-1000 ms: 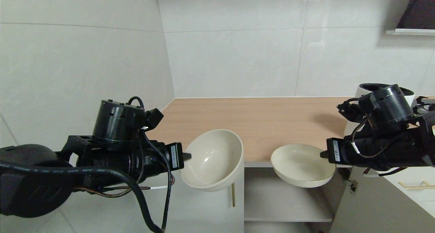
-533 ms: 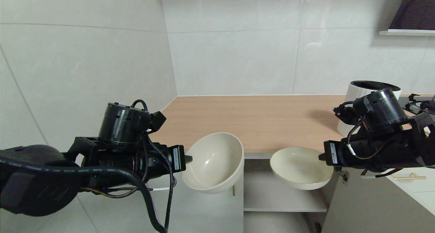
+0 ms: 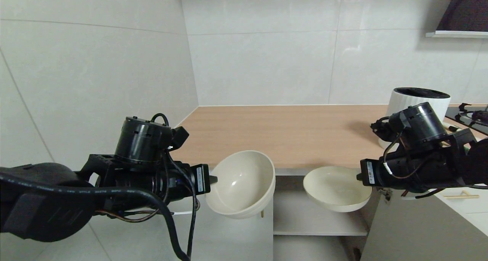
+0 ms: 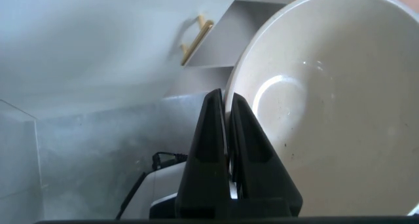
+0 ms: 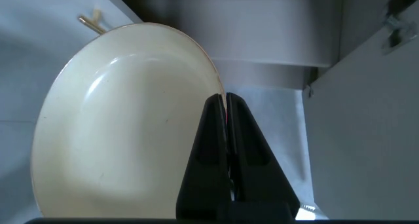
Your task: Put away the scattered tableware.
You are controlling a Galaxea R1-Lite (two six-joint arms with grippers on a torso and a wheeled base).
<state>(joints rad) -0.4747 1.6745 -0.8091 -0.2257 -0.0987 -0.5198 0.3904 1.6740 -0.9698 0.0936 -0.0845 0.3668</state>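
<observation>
two bowls are in the air, one per arm.

1. left tool (image 3: 213, 179): fingers pinch the rim of the deep bowl (image 3: 244, 184). the bowl is tilted, mouth toward the head camera, and hangs just off the front edge of the desk (image 3: 282, 135).
2. right tool (image 3: 358, 174): fingers pinch the rim of the shallow bowl (image 3: 335, 186). it is held nearly level at 3 o'clock of the deep bowl, apart from it.
3. storage: the cabinet under the desk stands open. its cabinet shelf (image 3: 316, 228) lies at 6 o'clock of the shallow bowl. the deep bowl hangs in front of the panel carrying the handle (image 3: 261, 214), at 9 o'clock of the opening.

step in hand, as judged: carrying both bowls to the cabinet, with neither yet placed.

next move calls for:
- lowering the shallow bowl below the desk edge and advancing it over the shelf.
- shifting the deep bowl toward 3 o'clock to clear the panel, then levelling it.
- spreading each tool only once its bowl rests on the shelf.
</observation>
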